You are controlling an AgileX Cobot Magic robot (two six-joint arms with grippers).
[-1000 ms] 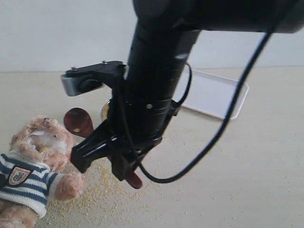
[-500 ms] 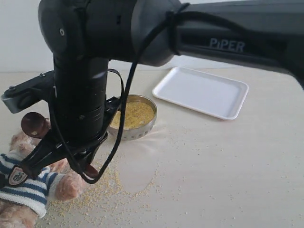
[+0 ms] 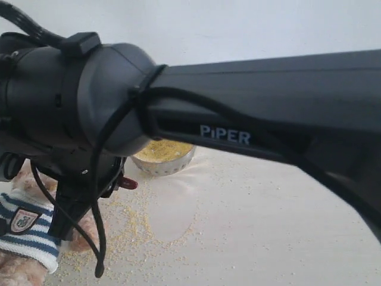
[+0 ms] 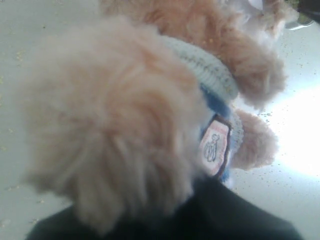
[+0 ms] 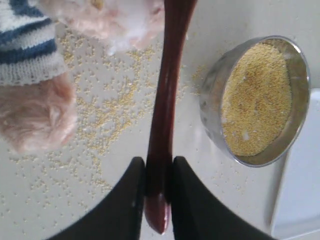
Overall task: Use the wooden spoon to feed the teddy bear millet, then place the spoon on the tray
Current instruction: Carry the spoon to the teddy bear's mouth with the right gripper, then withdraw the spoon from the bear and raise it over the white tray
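Observation:
The teddy bear (image 3: 27,229) in its striped sweater lies at the lower left, partly behind my right arm. My right gripper (image 5: 159,165) is shut on the handle of the dark wooden spoon (image 5: 167,90). The handle runs up beside the bear's pale muzzle (image 5: 130,20), and the spoon's bowl is out of frame. Only the handle's end (image 3: 128,183) shows in the exterior view. Millet (image 5: 255,100) fills the steel bowl (image 5: 210,105). A strip of the white tray (image 5: 302,195) shows past the bowl. In the left wrist view a furry limb of the bear (image 4: 125,110) covers my left gripper's jaws.
Loose millet grains (image 3: 134,229) are scattered over the table between the bear and the steel bowl (image 3: 172,165). My right arm's black body (image 3: 238,119) fills most of the exterior view and hides the tray there.
My right arm has swung left and towards the camera, carrying the spoon to the bear's face. It now hides the tray and most of the bear's head in the exterior view.

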